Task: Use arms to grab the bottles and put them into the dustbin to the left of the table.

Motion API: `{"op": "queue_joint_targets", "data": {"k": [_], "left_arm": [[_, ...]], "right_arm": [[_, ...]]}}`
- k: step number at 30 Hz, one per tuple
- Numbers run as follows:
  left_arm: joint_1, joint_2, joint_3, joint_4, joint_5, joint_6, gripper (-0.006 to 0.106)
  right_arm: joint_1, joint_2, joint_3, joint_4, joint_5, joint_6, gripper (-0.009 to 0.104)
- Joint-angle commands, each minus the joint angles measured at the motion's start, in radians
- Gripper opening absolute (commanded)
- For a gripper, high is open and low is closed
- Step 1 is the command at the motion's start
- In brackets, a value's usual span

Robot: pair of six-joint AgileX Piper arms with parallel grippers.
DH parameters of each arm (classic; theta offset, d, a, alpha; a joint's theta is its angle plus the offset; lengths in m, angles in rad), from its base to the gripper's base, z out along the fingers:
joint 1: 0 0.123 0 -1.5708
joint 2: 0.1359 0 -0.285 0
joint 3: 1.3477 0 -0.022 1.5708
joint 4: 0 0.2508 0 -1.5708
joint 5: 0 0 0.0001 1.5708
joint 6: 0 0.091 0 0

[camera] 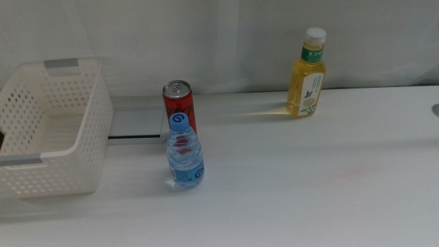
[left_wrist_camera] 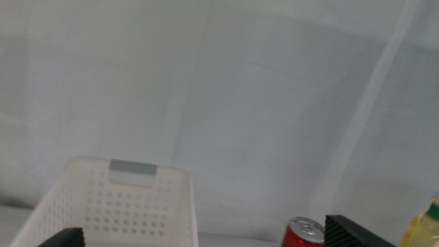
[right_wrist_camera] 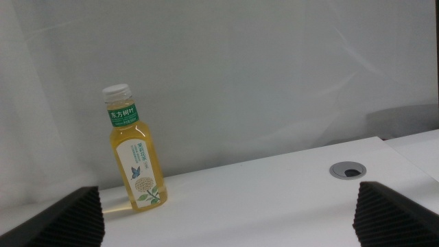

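Pre-grasp: both end effectors [left_wrist_camera: 206,240] [right_wrist_camera: 230,213] waiting open, gripping nothing; next needing approach on water bottle [camera: 184,151] nearest dustbin [camera: 51,130].

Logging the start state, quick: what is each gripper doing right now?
Left gripper: open, holding nothing.
Right gripper: open, holding nothing.

I see the white perforated dustbin [camera: 51,127] at the table's [camera: 309,178] left edge, upright, with grey handle strips. Just right of it the slim red can [camera: 178,103] stands upright, and the small clear water bottle [camera: 184,152] with blue cap stands directly in front, nearer me. The yellow-drink bottle [camera: 307,74], white cap, stands upright far right, well apart.
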Motion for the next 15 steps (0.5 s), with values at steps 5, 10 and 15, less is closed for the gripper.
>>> {"op": "queue_joint_targets", "data": {"k": [5,10,15], "left_arm": [[-0.040,0.252,-0.185,-0.005,-0.001,0.130,0.091],[-0.219,0.378,-0.274,-0.005,-0.021,0.275,0.091],[-0.372,0.468,-0.277,-0.005,-0.051,0.311,0.091]], "right_arm": [[-0.005,-0.004,0.007,0.001,-0.015,-0.002,0.099],[-0.005,-0.004,0.007,0.001,-0.015,-0.002,0.099],[-0.005,-0.004,0.007,0.001,-0.015,-0.002,0.099]]}}
